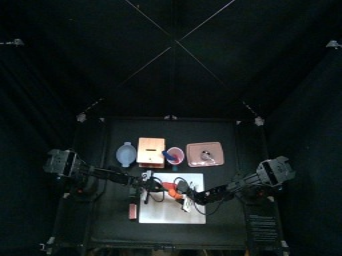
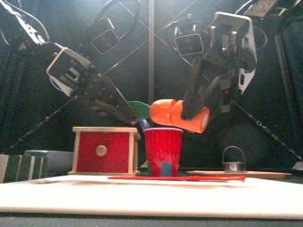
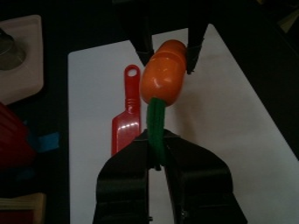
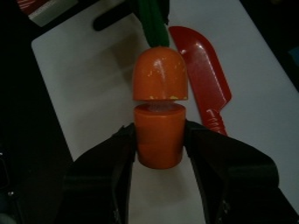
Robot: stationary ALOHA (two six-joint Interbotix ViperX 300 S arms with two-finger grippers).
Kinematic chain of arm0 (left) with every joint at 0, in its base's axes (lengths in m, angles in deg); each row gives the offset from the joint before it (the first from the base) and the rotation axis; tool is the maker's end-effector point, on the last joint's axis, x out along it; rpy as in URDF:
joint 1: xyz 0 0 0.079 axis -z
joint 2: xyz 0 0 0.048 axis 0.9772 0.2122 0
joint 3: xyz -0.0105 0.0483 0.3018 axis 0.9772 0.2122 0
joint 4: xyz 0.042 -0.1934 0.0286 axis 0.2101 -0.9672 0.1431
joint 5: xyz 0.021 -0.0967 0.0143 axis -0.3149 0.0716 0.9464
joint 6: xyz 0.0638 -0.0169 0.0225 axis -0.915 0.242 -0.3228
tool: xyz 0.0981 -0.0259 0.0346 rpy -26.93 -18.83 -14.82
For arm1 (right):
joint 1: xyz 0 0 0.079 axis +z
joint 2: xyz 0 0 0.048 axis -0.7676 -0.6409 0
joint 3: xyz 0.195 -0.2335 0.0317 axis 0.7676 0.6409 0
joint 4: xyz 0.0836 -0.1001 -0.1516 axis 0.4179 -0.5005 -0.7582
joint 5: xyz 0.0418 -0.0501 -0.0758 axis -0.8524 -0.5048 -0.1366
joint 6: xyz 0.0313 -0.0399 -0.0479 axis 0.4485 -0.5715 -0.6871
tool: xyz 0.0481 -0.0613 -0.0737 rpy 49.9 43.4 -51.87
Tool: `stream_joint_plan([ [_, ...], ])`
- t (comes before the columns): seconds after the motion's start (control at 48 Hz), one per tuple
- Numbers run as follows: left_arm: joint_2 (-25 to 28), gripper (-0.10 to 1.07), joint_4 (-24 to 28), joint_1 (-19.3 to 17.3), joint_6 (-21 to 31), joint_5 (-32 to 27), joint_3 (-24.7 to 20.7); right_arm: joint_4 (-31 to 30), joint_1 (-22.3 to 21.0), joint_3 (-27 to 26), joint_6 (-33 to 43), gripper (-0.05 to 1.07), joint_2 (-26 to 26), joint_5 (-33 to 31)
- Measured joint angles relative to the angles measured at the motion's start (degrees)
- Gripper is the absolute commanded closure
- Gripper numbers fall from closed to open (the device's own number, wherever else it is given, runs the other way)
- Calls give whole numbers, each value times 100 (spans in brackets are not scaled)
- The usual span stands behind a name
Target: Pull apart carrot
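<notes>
Carrot: the carrot [image 4: 158, 87] hangs in the air above the white board [image 3: 251, 114], stretched between the two arms, roughly over the middle of the tabletop [image 2: 154, 197].
Left gripper: the left gripper [image 3: 159, 149] has its fingers clenched on the green stalk end.
Right gripper: the right gripper [image 4: 159, 144] has its fingers grasping the orange butt end.
Done: both ends are taken, and a thin dark seam shows between the two orange halves in the right wrist view (a parting just begun, I judge).
Left: the halves look joined or nearly so; they need to be drawn fully apart.
On the board: a flat red toy knife [image 3: 124, 118] lies under the carrot, just to its side, touching nothing held.
Far side: a red cup [image 2: 162, 149] stands right behind the carrot in the front view, with a red-and-wood box [image 2: 104, 149] to its left; a small dark pot [image 2: 233, 163] sits to the right on a tray.
In the way: nothing blocks the pull along the carrot's length; the cup is near only if the arms swing toward the far side.
</notes>
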Motion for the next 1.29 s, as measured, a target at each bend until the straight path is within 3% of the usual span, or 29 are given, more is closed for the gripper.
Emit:
stream_joint_plan([
  [0.333,-193,51,9,-26,9,0,149,70,-18,97,-9,72,9,26],
  [0.708,-492,51,9,-35,0,0,422,176,53,202,9,72,18,-9],
  [0.979,-905,51,9,-44,0,18,729,220,158,404,0,72,360,-35],
  [1.292,-940,51,9,-53,9,26,773,229,176,466,9,72,413,-53],
])
